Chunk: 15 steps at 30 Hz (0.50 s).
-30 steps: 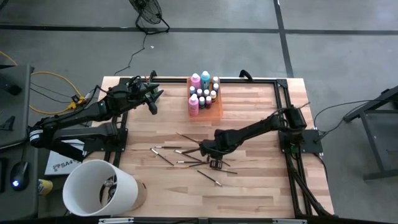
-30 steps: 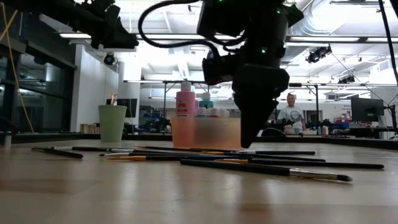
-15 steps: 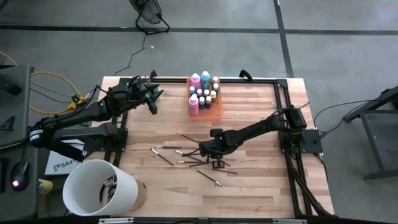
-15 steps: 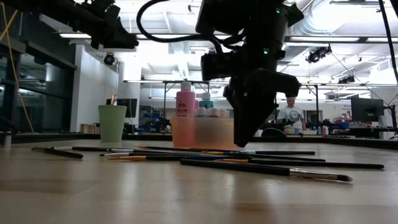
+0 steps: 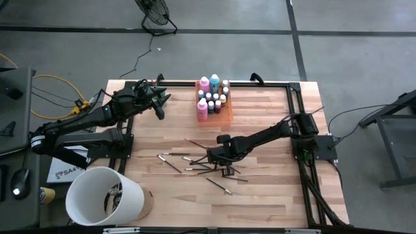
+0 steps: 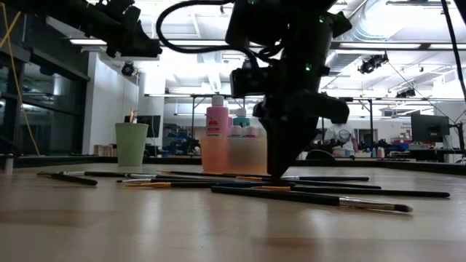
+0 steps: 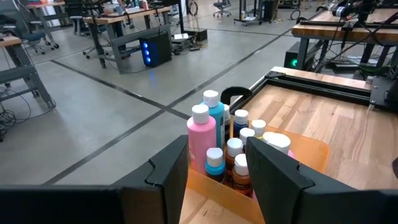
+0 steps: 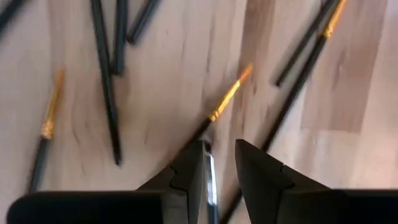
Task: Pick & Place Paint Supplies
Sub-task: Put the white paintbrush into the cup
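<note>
Your right gripper (image 5: 218, 158) is down over the scatter of thin dark-handled paint brushes (image 5: 195, 162) spread across the middle of the wooden surface (image 5: 260, 188). Its fingers (image 8: 189, 174) stand a narrow way apart, with the dark handle of one gold-ferruled brush (image 8: 227, 99) running in between them; whether they've pinched it, you can't tell.

These brushes look light, stiff and skinny, lying flat, so they'll likely roll or slide. Take one mid-handle, square across it, clear of the bristles.

At twelve o'clock from the pile sits the translucent orange tray (image 5: 226, 112) packed with the pink and teal plastic bottles (image 5: 204, 84) and tiny pale-capped ones.

Your left gripper (image 5: 160, 103) waits raised at ten o'clock, fingers (image 7: 171, 171) parted on nothing, the mint-green cup (image 6: 131, 143) nearby.
</note>
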{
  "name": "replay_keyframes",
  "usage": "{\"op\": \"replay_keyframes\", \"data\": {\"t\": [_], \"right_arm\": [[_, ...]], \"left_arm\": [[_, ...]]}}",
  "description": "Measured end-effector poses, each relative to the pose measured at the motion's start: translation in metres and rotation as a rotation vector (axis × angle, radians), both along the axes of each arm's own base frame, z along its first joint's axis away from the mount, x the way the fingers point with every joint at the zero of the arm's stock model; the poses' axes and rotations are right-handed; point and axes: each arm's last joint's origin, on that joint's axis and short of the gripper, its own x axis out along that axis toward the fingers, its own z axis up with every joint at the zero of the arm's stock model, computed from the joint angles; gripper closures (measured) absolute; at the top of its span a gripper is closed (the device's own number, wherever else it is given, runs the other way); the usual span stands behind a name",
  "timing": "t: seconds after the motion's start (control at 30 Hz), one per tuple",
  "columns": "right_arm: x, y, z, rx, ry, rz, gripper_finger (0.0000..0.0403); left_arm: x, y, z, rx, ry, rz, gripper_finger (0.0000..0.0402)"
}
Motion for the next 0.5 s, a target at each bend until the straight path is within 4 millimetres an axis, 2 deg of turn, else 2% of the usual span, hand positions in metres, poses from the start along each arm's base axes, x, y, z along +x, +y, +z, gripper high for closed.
{"op": "replay_keyframes", "data": {"t": [0.5], "right_arm": [[0.0003,0.0001,-0.0065,0.015,0.029,0.027,0.0314]], "left_arm": [[0.0,-0.0001,-0.0006,-0.002,0.005,-0.001,0.0245]]}}
